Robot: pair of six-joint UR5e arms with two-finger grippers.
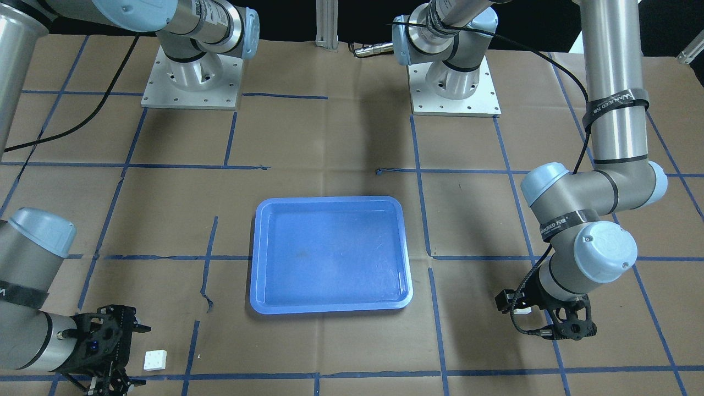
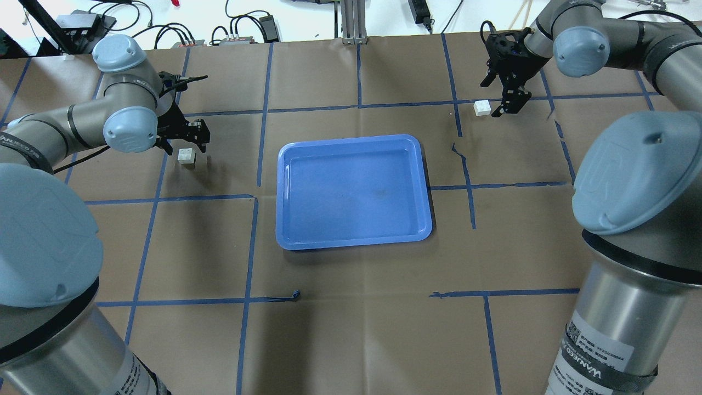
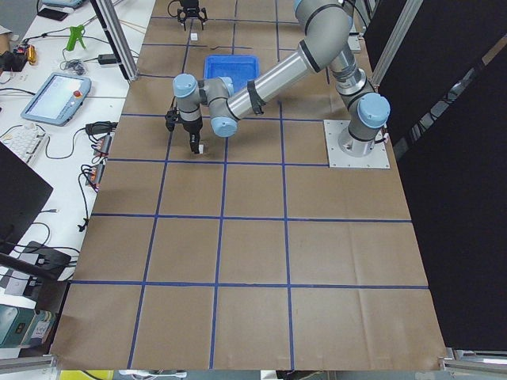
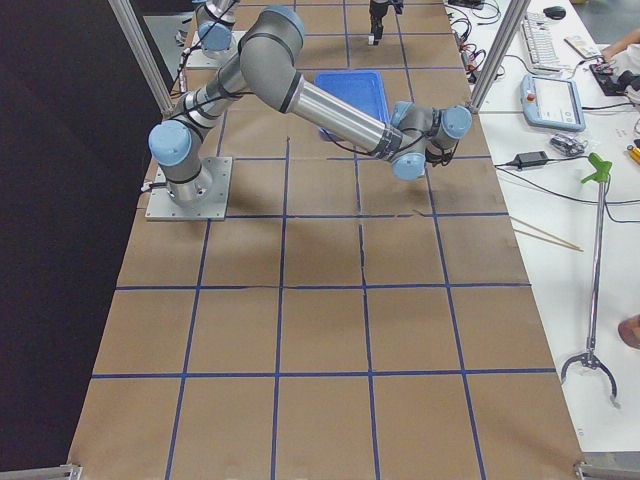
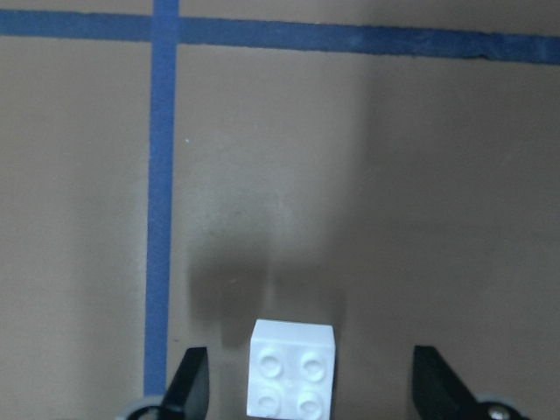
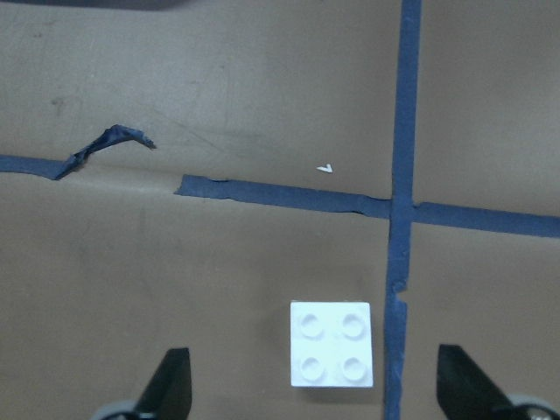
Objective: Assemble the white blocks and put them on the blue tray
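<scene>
Overhead: left arm folded at elbow, left gripper [image 2: 185, 144] pointing down over left block [image 2: 186, 157]. Right arm reaching far, right gripper [image 2: 493, 97] above right block [image 2: 482, 107]. Tray [image 2: 285, 164] between, well apart from both blocks.
Left wrist: fingers [image 5: 191, 385] spread wide, block between, apart from both.
Right wrist: pincer likewise wide around block; tape line [image 6: 402, 175] just beside block.

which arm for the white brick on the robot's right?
Right. The right end effector, open, straddles that small white studded plastic brick in the wrist view; the left end effector is across the large blue plastic tray, at the other white brick.
</scene>
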